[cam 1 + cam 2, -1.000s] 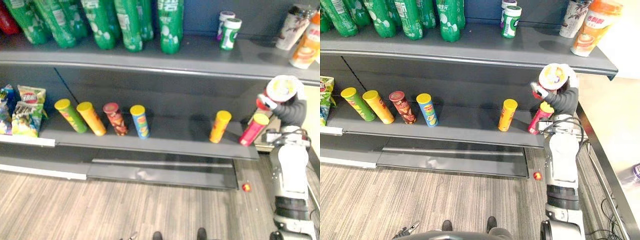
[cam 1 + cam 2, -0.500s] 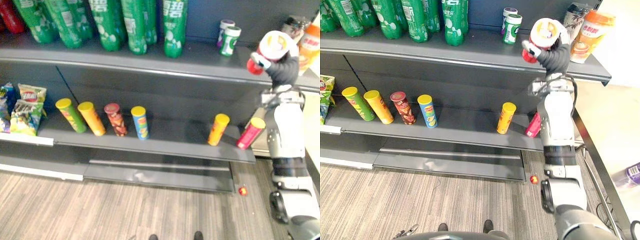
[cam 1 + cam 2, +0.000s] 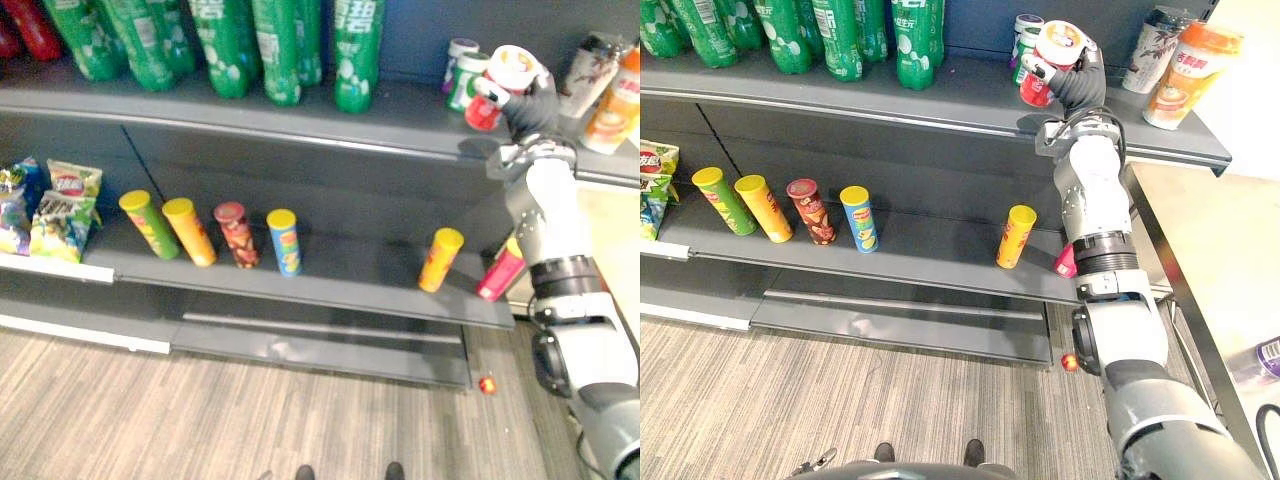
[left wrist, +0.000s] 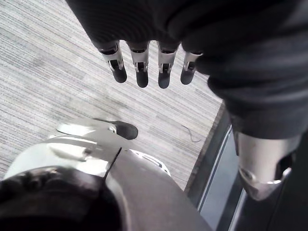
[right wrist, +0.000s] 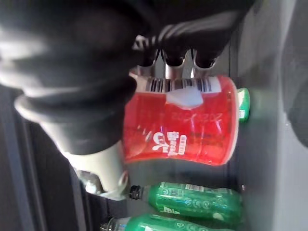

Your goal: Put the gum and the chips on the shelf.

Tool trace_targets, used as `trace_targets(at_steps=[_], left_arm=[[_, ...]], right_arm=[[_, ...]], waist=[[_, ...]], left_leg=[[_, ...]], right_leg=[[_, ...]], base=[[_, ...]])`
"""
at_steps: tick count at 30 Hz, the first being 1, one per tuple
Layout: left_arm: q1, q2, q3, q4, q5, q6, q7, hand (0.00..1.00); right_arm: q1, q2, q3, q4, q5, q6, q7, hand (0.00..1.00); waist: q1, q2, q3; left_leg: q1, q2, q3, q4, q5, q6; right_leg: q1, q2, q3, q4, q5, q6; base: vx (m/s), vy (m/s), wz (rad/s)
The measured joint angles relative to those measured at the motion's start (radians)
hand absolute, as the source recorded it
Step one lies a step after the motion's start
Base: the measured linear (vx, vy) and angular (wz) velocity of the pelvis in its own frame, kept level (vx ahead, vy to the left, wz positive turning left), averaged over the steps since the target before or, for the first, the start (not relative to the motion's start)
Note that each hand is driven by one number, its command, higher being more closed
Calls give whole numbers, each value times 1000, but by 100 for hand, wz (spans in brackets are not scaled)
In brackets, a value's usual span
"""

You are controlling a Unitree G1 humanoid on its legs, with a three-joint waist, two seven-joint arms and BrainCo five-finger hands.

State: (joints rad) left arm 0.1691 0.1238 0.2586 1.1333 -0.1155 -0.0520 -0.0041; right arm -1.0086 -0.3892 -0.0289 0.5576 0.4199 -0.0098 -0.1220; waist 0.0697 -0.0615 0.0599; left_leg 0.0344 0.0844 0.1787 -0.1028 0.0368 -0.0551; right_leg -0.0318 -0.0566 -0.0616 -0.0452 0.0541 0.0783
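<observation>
My right hand (image 3: 1081,84) is shut on a red gum tub (image 3: 1037,89) with a white lid. The tub is tilted at the upper shelf (image 3: 300,112), right beside a green gum bottle (image 3: 461,82) and a purple-capped one (image 3: 457,48). In the right wrist view my fingers (image 5: 166,61) curl over the tub (image 5: 183,125); whether it touches the shelf I cannot tell. Several chip cans stand tilted on the lower shelf, among them a green one (image 3: 150,225), a blue one (image 3: 284,242) and an orange one (image 3: 440,259). My left hand (image 4: 144,67) hangs open over the floor.
Tall green bottles (image 3: 280,45) fill the upper shelf's left and middle. Two drink cups (image 3: 612,98) stand at its right end. A red chip can (image 3: 499,270) leans at the lower shelf's right edge. Chip bags (image 3: 58,205) lie at far left. A small red thing (image 3: 488,383) lies on the floor.
My right hand has lifted the red tub from just below the upper shelf's front edge up to that shelf and carried it left toward the gum bottles. The camera has shifted slightly.
</observation>
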Motion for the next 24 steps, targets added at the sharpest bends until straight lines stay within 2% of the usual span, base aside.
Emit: trace_targets(at_steps=[4, 11, 24], left_arm=[[-12, 0, -2, -1, -1, 1, 1, 0], [-28, -1, -12, -21, -38, 2, 4, 0], [-44, -1, -20, -23, -39, -2, 9, 0]], right_arm=[[-26, 17, -2, 53, -10, 27, 0, 100], [-82, 26, -35, 133, -28, 28, 1, 100], [-131, 53, -83, 182, -97, 25, 1, 100]], waist=[[3, -1, 2], [18, -3, 31], [16, -6, 55]], left_leg=[[-4, 2, -1, 0, 0, 0], [-11, 9, -6, 0, 3, -5], [-12, 10, -10, 0, 6, -6]], right_leg=[[0, 3, -3, -5, 5, -7], [-1, 9, -12, -6, 5, -7], [-1, 9, -16, -6, 5, -7]], base=[[3, -2, 1], [4, -8, 2], [0, 0, 0]])
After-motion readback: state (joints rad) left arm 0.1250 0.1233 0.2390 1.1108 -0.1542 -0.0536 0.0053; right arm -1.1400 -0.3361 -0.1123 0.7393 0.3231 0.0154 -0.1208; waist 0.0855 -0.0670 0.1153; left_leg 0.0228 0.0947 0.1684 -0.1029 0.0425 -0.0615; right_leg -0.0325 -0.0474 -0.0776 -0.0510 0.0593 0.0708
